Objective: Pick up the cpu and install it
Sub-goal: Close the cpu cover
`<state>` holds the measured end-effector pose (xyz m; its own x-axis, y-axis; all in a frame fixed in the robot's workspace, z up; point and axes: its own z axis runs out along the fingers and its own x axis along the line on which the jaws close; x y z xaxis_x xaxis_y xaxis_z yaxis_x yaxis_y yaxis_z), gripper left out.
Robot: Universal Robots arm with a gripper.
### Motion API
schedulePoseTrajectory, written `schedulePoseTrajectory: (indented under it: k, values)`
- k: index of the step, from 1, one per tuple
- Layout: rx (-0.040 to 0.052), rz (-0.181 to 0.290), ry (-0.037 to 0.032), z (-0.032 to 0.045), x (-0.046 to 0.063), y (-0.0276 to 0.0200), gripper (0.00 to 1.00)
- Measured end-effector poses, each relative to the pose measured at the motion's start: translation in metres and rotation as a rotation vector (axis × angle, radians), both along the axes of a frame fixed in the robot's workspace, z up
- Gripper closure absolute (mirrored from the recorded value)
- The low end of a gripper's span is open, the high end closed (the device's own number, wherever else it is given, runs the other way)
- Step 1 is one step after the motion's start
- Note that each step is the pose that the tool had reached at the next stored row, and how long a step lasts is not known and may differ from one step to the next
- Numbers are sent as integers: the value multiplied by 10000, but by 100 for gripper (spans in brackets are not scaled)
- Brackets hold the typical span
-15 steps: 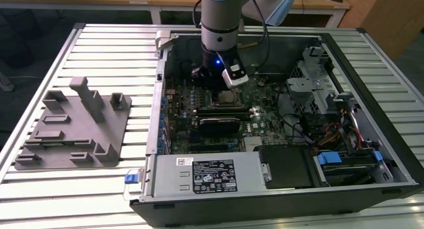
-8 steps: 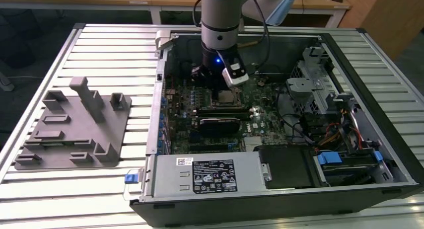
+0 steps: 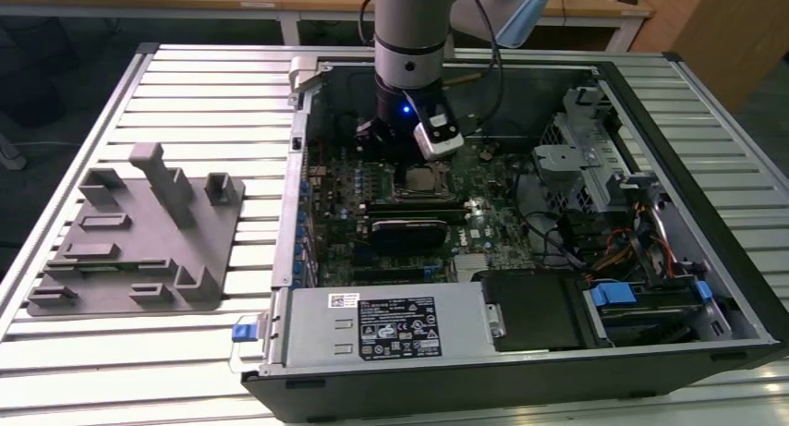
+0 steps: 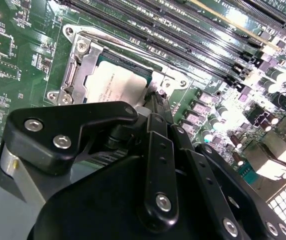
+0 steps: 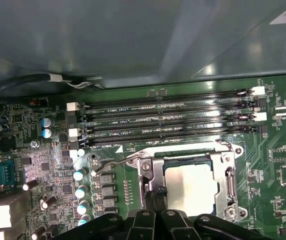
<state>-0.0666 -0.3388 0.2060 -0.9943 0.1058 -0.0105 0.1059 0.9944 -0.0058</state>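
Slatted aluminium table (image 3: 99, 371) spans foreground, pale grooved rails running side to side, soft glare on metal. Beyond it, light wooden desks (image 3: 148, 3) on white legs (image 3: 287, 27) line far side of room. Dark floor (image 3: 37, 112) visible at exterior view's left. Brown wooden panel (image 3: 727, 38) stands in far corner at exterior view's right. Even indoor light, shadows soft.
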Motion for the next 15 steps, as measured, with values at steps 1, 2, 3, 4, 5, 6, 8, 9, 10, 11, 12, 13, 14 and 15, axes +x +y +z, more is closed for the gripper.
schedulePoseTrajectory:
  k: [1, 2, 3, 4, 5, 6, 8, 9, 10, 11, 12, 13, 14, 15]
  values:
    - [-1, -1, 0, 0, 0, 0, 89]
    - [-4, 0, 2, 5, -1, -1, 89]
    - [-4, 0, 2, 16, -1, -1, 89]
    - [-2, -1, 1, 32, -1, 0, 89]
    - [-1, -1, 0, 51, 0, 0, 89]
    - [-2, -1, 1, 74, -1, 0, 89]
    - [-1, 0, 0, 112, 0, 0, 89]
    - [-2, -1, 1, 126, -1, 0, 89]
    - [0, -1, -1, 128, 0, 0, 89]
    - [0, 0, 0, 129, 0, 0, 89]
    - [1, 0, -2, 128, 0, 0, 89]
    - [1, -1, -1, 129, 0, 0, 89]
    - [0, 0, -1, 129, 0, 0, 89]
    - [-2, 1, 1, 130, 3, 0, 89]
